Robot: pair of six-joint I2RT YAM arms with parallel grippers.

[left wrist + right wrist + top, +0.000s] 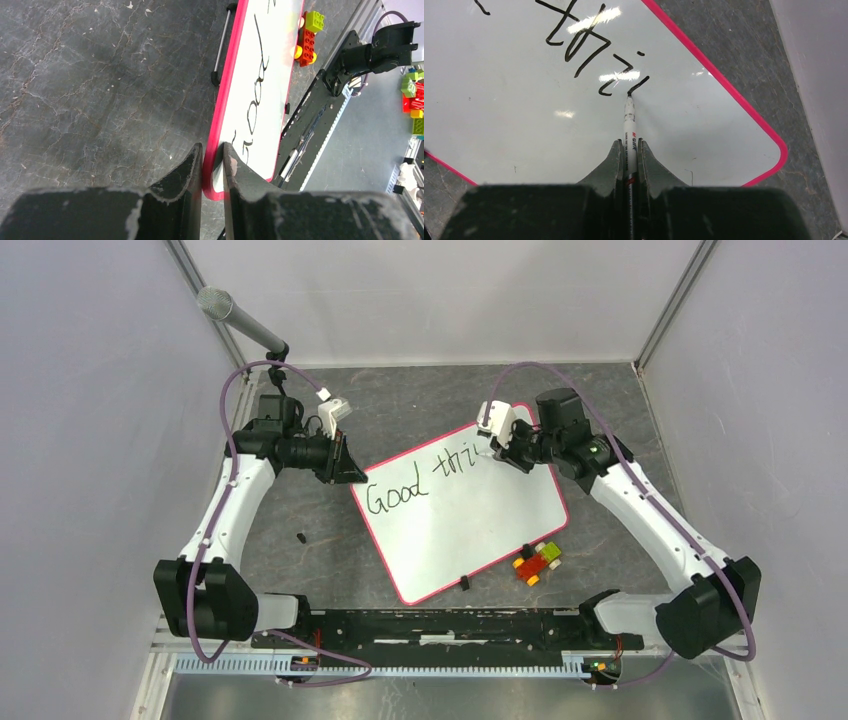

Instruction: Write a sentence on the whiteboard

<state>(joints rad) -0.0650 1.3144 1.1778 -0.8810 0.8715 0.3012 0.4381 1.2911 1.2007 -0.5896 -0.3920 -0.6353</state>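
- Whiteboard is propped up on the desk; its sentence so far reads "Good thi".
- Right pincer clenches the marker, tip touching the whiteboard after the "i".
- Left pincer clamps the whiteboard's corner rim.
- Most writing probably remains.

The whiteboard is white inside a red-pink rim, the sentence on it is black cursive, and the marker is white with a black tip. Under the whiteboard the counter is dark grey with pale marble-like veins, and just beside the whiteboard lie toy bricks in red, yellow and lime green. The left fingers and right fingers are black, scuffed grey-white.
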